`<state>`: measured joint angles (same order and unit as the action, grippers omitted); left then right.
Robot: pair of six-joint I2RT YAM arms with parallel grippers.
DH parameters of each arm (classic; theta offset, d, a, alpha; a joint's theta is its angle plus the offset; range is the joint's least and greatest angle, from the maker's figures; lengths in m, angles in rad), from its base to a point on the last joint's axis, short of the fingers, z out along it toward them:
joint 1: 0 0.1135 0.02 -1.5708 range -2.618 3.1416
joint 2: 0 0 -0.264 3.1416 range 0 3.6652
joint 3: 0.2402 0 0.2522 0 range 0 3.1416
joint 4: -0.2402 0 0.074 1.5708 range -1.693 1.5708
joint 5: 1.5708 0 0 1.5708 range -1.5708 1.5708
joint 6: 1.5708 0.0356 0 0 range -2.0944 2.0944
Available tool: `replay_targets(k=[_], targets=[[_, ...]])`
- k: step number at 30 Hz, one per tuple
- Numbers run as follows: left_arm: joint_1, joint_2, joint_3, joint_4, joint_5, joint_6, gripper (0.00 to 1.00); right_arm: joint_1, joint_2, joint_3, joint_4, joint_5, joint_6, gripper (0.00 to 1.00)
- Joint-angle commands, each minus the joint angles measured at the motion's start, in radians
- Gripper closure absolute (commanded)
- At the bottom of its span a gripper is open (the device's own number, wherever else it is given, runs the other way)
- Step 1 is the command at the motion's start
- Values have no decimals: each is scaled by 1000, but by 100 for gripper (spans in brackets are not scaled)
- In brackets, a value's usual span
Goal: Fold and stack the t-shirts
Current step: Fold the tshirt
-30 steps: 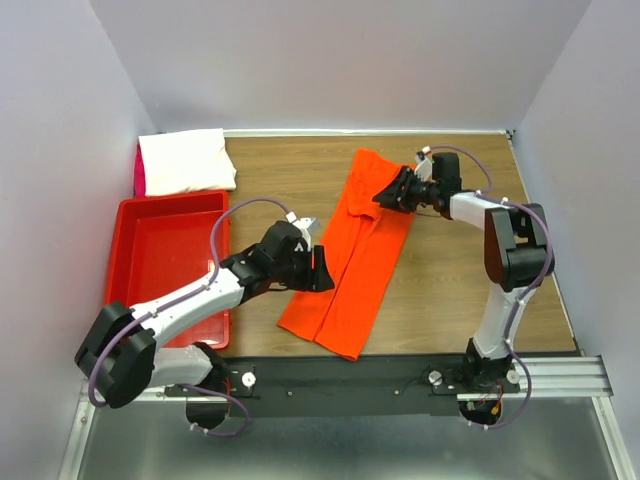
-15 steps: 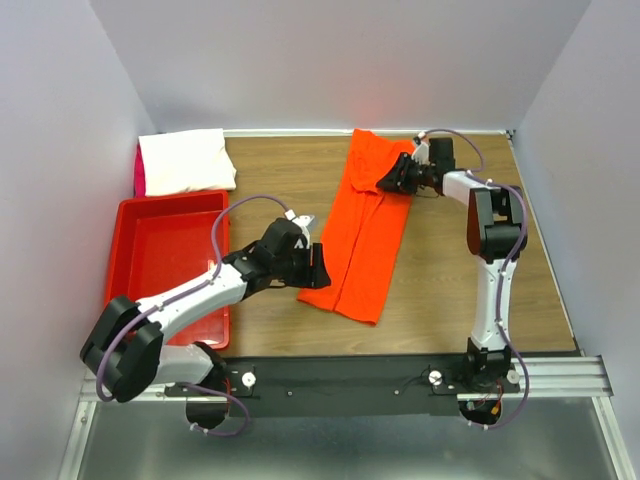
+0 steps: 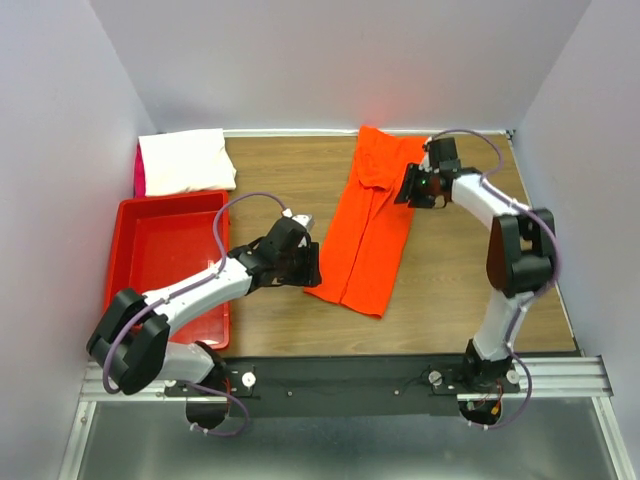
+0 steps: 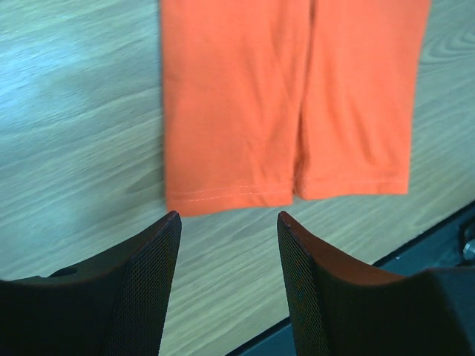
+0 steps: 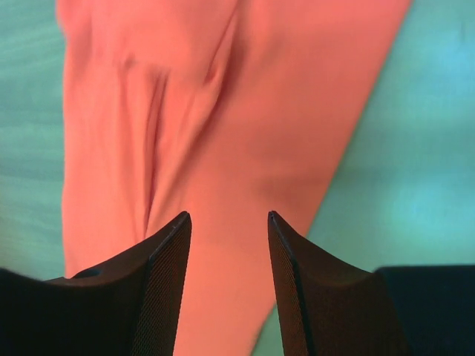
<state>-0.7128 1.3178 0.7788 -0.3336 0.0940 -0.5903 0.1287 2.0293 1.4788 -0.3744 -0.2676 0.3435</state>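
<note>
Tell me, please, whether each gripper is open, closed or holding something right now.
Left gripper: open, empty, near the orange t-shirt hem.
Right gripper: open, empty, above that t-shirt.

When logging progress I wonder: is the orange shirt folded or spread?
Folded lengthwise: the orange shirt is a narrow strip, two flaps meeting down its middle.

left arm: we reach it forward and rightward, elbow bent low
left gripper (image 3: 308,268): we hold its fingers apart, gripping nothing
right arm: we stretch it far forward, wrist turned left
right gripper (image 3: 410,188): fingers likewise apart
</note>
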Motion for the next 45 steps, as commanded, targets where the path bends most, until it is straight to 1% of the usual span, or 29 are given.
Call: replay_targets(k=[1, 2, 3, 4, 6, 7, 8, 11, 12, 14, 17, 22, 29, 31, 33, 41, 45], targets=[[3, -26, 28, -85, -132, 21, 37, 142, -246, -194, -158, 263, 93, 46], [3, -29, 28, -91, -138, 23, 37, 170, -285, -236, -184, 263, 110, 46], [3, -32, 22, -94, -142, 30, 37, 198, -360, -274, -193, 306, 126, 45], [3, -35, 20, -97, -143, 29, 37, 263, -392, -317, -208, 326, 141, 44], [3, -43, 16, -99, -149, 30, 37, 322, -460, -428, -253, 353, 215, 43], [3, -45, 13, -101, -151, 30, 37, 369, -524, -466, -259, 347, 239, 43], [1, -46, 13, -102, -151, 29, 37, 386, -559, -539, -265, 337, 290, 43], [-1, -52, 13, -102, -137, 24, 37, 471, -671, -627, -277, 304, 382, 42], [-1, -55, 13, -102, -134, 21, 37, 517, -688, -665, -297, 289, 405, 42], [1, -64, 13, -101, -135, 20, 37, 567, -730, -704, -310, 280, 477, 42], [1, -69, 8, -97, -145, 20, 37, 635, -753, -762, -288, 274, 554, 42], [-1, -55, -7, -79, -131, 17, 37, 644, -718, -772, -245, 274, 578, 43], [-5, -45, 20, -77, -128, 14, 37, 644, -705, -775, -235, 301, 600, 51], [-7, -40, 22, -79, -128, 11, 37, 644, -695, -772, -230, 310, 600, 52], [-7, -31, 20, -74, -126, 12, 37, 644, -675, -769, -219, 312, 601, 54], [-19, 4, 30, -74, -116, 17, 37, 644, -633, -790, -189, 312, 601, 56], [-20, 24, 40, -76, -117, 18, 36, 644, -609, -790, -182, 320, 595, 61]])
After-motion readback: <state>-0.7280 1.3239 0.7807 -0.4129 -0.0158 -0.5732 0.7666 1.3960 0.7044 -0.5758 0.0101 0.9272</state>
